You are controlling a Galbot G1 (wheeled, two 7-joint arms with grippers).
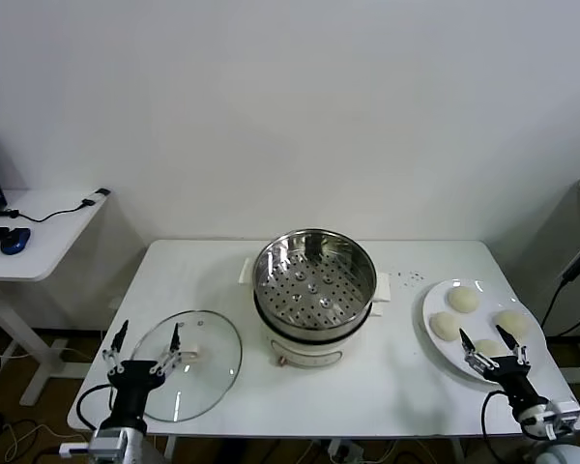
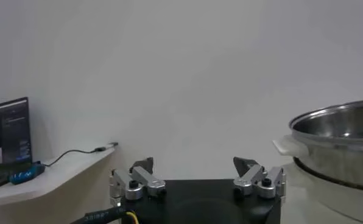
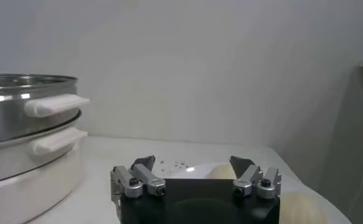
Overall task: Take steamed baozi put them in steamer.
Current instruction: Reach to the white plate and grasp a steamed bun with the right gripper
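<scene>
Sitting in the middle of the head view is the steamer (image 1: 314,280), a shiny metal basket with holes in its floor, on a white cooker base, and nothing is in it. It stands on a white table (image 1: 396,377). To the right of the steamer, at the right side of the frame, is a flat white plate (image 1: 435,302) with the steamed baozi (image 1: 463,299) on it, four small pale round buns close together. The right gripper (image 1: 494,340) is at the lower right of the frame, over the near edge of the plate, with its two fingers spread wide apart and nothing between them. In the right wrist view the same gripper (image 3: 192,163) shows its fingers apart, with two buns just past it and the steamer (image 3: 23,115) at the left side of that picture. A round glass lid (image 1: 189,365) lies flat on the table at the lower left of the head view. The left gripper (image 1: 147,340) is over that lid, fingers wide apart too, holding nothing. The left wrist view shows this gripper (image 2: 193,163) open, with the steamer (image 2: 340,131) at the right edge. A small side desk (image 1: 39,232) with a blue mouse (image 1: 14,241) is at the far left of the head view.
</scene>
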